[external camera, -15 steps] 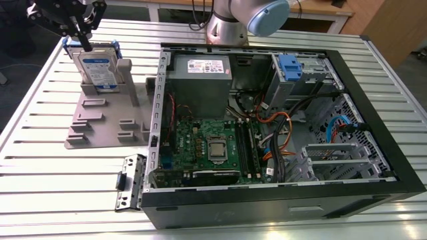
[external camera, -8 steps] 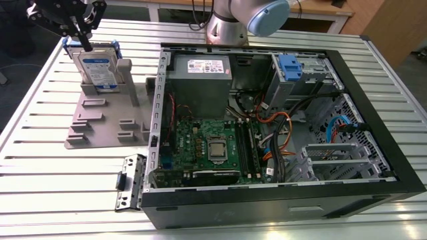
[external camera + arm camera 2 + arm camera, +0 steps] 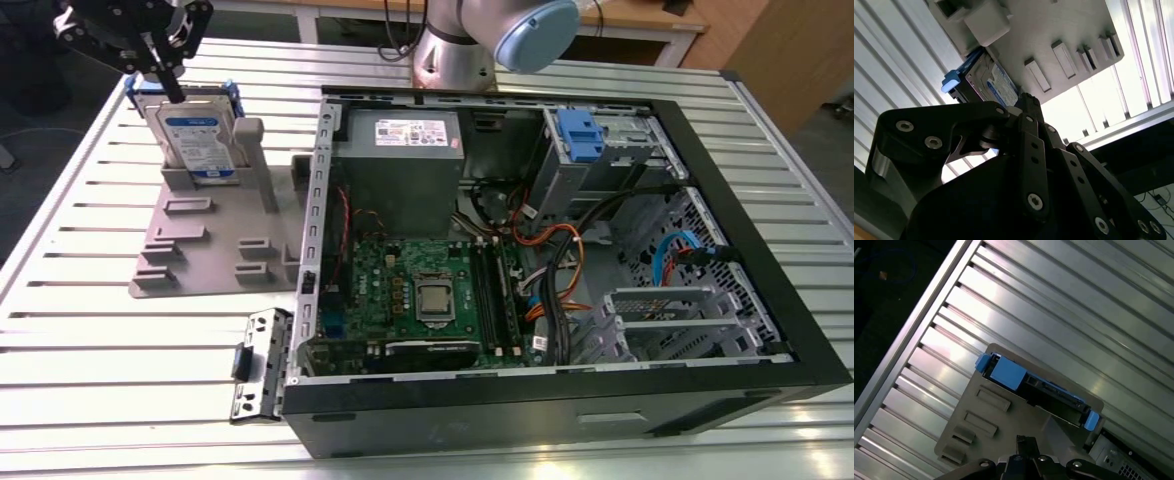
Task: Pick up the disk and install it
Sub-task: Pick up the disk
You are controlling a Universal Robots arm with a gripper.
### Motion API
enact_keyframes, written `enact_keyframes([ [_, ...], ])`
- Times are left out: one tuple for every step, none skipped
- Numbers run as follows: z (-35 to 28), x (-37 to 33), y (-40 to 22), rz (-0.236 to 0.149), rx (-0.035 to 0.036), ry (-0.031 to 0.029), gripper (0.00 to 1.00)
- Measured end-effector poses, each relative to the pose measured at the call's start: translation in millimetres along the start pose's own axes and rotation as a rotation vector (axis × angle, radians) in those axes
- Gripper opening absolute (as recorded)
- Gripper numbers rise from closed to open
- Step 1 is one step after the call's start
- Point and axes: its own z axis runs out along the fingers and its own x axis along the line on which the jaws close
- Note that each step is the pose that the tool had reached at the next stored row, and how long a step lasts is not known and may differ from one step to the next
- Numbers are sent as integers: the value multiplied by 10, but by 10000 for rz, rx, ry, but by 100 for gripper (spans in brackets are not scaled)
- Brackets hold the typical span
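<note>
Closest to the lens in the second wrist view are the black bars (image 3: 1019, 165) that drive my fingers (image 3: 1026, 101), and they run in to a single tip: my fingers are pressed together and grip nothing. Just past that tip is the disk (image 3: 991, 82), standing on edge in a slot of a grey stand (image 3: 1064, 30). In the first wrist view I look down past my fingers (image 3: 1026, 442) onto the disk's (image 3: 1039, 387) top edge, with blue rail tabs at both ends. The stand (image 3: 979, 425) rests on the slatted metal table (image 3: 1064, 300). In the exterior view my fingers (image 3: 170, 88) point down at the top edge of the disk (image 3: 198, 135); I cannot tell whether they touch it. The disk is upright, its white-and-blue label facing that camera and blue rails along its sides. The stand (image 3: 200, 250) sits on the table (image 3: 107, 380) just beside an open computer case (image 3: 561, 405), on the exterior view's left of it. Inside the case lie a green board (image 3: 414, 280), a grey metal box (image 3: 400, 170) and a blue latch (image 3: 577, 130) on a metal cage, well apart from the disk. A small metal bracket (image 3: 264, 365) lies on the table against the case's near corner.
</note>
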Motion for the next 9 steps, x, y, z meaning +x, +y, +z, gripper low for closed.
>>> enact_keyframes([
  [0,0,0,-41,-1,-1,10],
  [0,0,0,-86,-3,-2,10],
  [0,0,0,-129,-4,-3,10],
  [0,0,0,-172,-5,-3,10],
  [0,0,0,-215,-6,-4,10],
  [0,0,0,-260,-8,-6,10],
  [0,0,0,-303,-9,-6,10],
  [0,0,0,-349,-11,-7,10],
  [0,0,0,-391,-12,-8,10],
])
